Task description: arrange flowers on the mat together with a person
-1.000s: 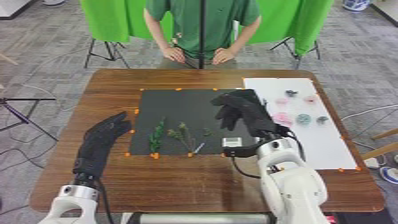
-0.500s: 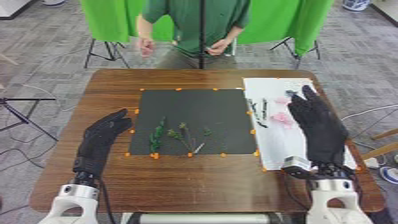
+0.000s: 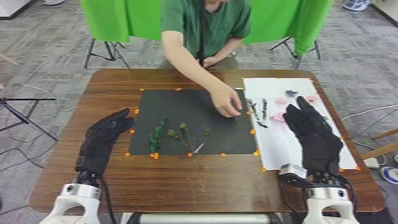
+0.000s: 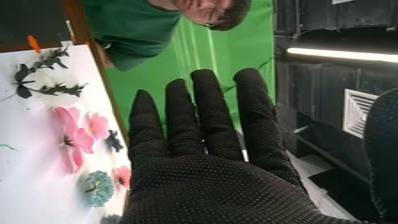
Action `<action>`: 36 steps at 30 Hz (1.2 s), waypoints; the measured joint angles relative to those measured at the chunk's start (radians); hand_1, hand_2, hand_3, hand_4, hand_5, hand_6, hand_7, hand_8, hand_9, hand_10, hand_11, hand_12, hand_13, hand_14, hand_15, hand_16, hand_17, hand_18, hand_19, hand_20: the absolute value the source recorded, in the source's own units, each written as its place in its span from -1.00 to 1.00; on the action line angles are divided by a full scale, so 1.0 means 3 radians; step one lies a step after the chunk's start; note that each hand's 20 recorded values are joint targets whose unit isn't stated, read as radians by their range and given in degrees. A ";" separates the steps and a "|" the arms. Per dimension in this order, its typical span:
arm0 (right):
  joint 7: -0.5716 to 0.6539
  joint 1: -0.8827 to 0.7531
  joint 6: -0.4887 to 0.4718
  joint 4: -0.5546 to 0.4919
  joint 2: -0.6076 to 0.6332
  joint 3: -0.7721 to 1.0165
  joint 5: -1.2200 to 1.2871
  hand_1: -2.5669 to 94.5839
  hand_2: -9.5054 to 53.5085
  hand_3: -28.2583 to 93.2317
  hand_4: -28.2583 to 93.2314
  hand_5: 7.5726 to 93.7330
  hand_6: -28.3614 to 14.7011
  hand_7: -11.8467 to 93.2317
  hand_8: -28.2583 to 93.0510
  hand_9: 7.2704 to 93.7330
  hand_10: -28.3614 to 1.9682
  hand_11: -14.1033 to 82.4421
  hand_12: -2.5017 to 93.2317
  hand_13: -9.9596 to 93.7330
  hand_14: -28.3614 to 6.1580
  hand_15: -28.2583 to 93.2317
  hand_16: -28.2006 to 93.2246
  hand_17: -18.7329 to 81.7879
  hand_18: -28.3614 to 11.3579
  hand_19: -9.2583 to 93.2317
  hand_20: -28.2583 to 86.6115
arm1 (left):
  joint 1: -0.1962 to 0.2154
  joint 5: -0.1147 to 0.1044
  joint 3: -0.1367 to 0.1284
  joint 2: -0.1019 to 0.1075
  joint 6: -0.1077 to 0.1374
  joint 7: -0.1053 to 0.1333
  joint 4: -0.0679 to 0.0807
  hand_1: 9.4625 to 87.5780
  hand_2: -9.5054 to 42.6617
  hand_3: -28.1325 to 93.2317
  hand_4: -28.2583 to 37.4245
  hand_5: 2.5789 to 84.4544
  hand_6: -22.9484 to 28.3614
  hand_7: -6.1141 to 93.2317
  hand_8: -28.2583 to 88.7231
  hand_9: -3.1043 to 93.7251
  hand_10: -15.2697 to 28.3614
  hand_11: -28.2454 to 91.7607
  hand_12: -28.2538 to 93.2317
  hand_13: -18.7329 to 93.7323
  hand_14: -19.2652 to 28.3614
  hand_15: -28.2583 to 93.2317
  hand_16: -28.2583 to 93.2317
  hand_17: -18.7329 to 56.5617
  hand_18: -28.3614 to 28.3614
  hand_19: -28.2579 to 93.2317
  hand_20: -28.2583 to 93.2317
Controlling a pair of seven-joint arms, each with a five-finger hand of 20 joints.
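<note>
Where the person reaches: one bare hand (image 3: 226, 102), by the body a moment ago, is now down at the black mat's (image 3: 173, 105) far right part; any grip, I cannot tell.
My right hand (image 3: 311, 137): moved well to the right, above the white sheet (image 3: 275, 147), fingers straight and spread.
My left hand (image 3: 105, 132): unmoved, left of the mat.
Mat flowers: green leafy stem (image 3: 157, 137) and thin budded stems (image 3: 185, 136), near left.
Sheet flowers: dark leafy sprigs (image 3: 258, 112) along the left edge, broad-petalled pink flowers (image 4: 75, 137), ruffled teal flower (image 4: 99, 188).
Edges: orange tape bits (image 3: 224, 154) round the mat; brown wooden table (image 3: 209, 185) along its near side.
</note>
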 measured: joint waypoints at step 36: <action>-0.0121 0.0032 0.0043 0.0044 -0.0005 0.0012 0.0026 -0.87 -0.62 0.84 -0.83 -0.09 0.27 -0.57 -0.69 -0.08 -0.07 -0.59 -0.76 -0.14 0.11 -0.32 -0.50 -0.21 -0.14 -0.79 -0.09 | -0.0112 0.0008 0.0025 0.0003 -0.0077 0.0017 0.0057 -0.47 -0.80 0.49 -0.61 0.02 0.05 -0.57 -0.62 -0.02 0.31 -0.19 -0.28 -0.07 0.52 -0.29 -0.46 -0.40 0.43 -0.41 -0.27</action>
